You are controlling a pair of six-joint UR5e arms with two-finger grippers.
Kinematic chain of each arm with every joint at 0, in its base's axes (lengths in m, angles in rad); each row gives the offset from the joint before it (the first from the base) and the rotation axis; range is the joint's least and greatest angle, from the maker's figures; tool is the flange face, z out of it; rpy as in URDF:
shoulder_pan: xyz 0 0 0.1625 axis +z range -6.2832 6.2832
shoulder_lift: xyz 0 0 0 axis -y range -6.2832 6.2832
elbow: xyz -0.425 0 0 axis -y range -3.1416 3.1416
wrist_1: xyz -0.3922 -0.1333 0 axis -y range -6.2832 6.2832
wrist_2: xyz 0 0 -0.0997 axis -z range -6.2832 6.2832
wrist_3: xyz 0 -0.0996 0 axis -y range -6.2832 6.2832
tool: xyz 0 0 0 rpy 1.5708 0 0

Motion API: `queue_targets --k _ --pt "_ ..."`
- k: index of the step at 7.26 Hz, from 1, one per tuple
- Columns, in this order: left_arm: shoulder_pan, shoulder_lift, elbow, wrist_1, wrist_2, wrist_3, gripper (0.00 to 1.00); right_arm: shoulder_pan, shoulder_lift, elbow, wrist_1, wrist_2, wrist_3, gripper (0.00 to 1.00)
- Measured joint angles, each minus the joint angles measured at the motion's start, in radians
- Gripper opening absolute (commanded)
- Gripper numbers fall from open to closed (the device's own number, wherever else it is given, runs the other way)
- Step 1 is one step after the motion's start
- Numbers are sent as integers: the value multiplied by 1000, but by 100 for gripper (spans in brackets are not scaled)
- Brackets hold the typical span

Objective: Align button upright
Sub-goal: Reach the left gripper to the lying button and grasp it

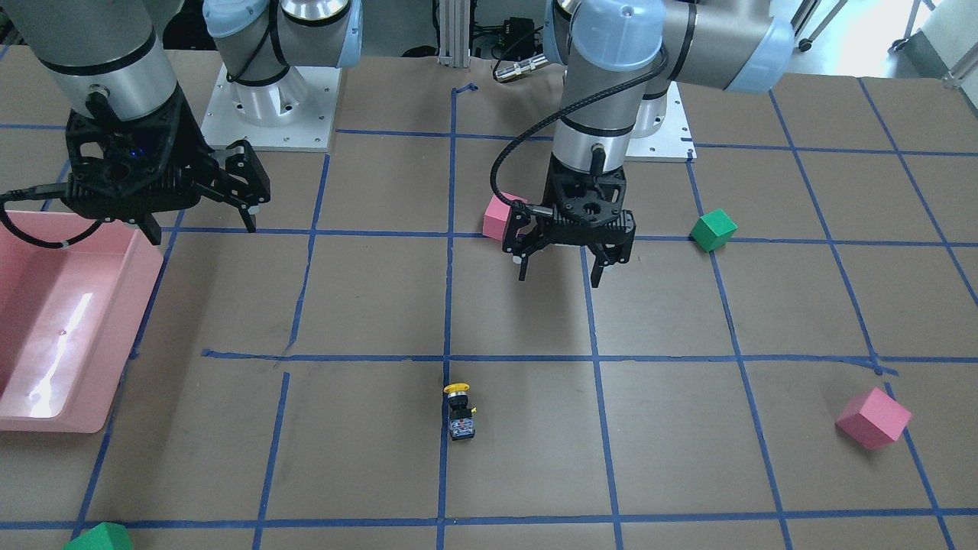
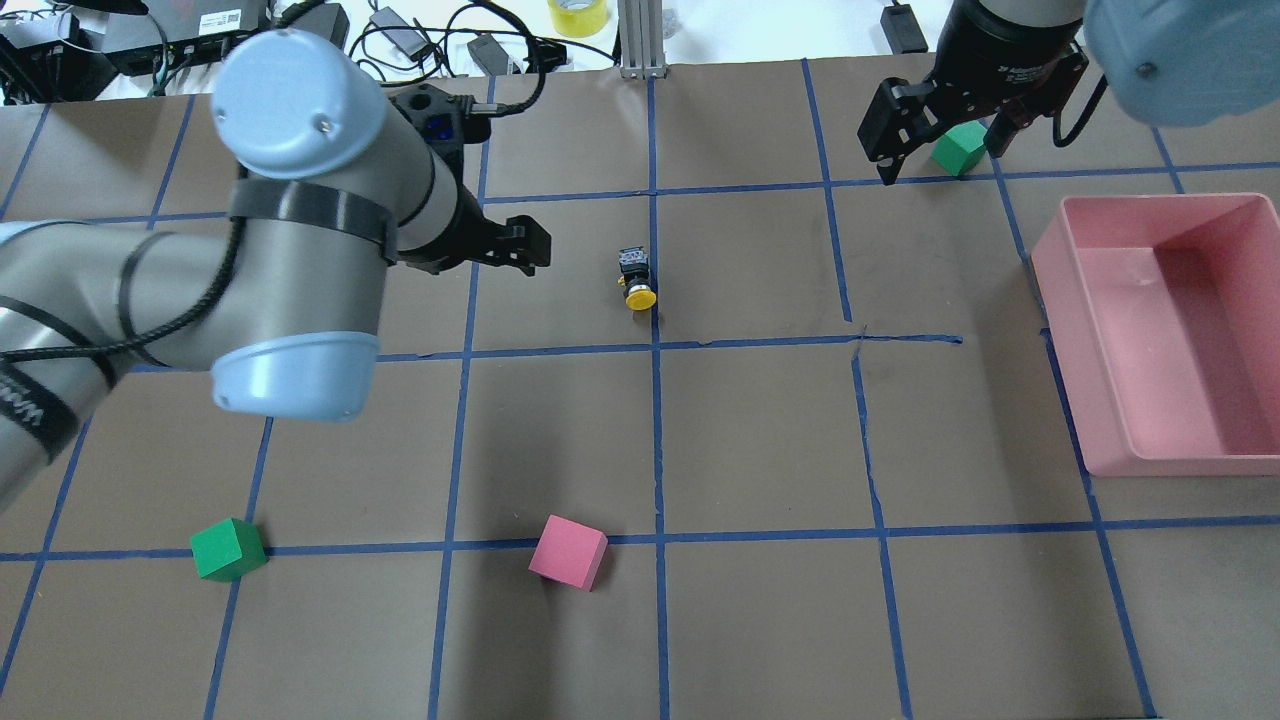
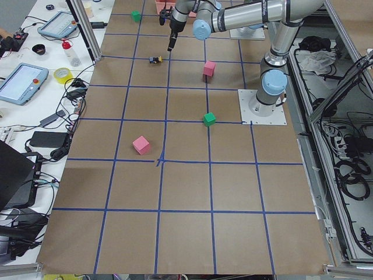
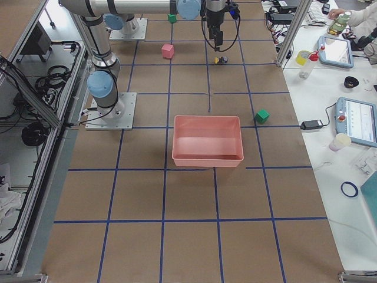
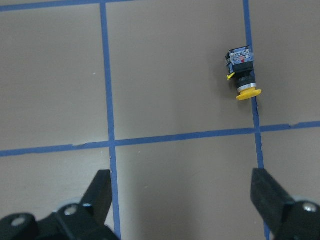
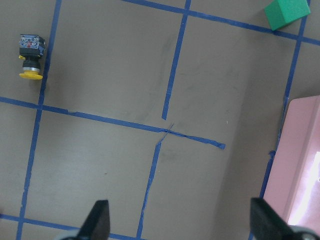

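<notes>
Button (image 1: 459,411) lies on its side across the blue tape line (image 1: 451,305) mid-table, with its yellow cap pointing toward my base. It must be tipped up to sit on its black block. My left gripper (image 1: 560,273) hangs above the table, short of the button, with its jaws wide apart and empty. I judge this is the nearer hand, spread ready to straddle the black body. My right gripper (image 2: 940,158) hovers well apart over bare table near the pink tub (image 2: 1150,203). Its jaws are also spread and hold nothing, which keeps it out of the way.
</notes>
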State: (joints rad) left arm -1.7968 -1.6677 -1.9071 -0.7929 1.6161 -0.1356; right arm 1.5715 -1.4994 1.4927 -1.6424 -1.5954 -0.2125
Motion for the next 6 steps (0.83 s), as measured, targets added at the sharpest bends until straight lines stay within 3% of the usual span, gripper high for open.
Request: queue_targets --k 3,6 --pt "-80 -164 -78 364 44 -76 94 -1 -11 6 7 1 5 100" --pt "-128 -352 -94 687 73 -104 91 0 -11 6 7 2 5 100"
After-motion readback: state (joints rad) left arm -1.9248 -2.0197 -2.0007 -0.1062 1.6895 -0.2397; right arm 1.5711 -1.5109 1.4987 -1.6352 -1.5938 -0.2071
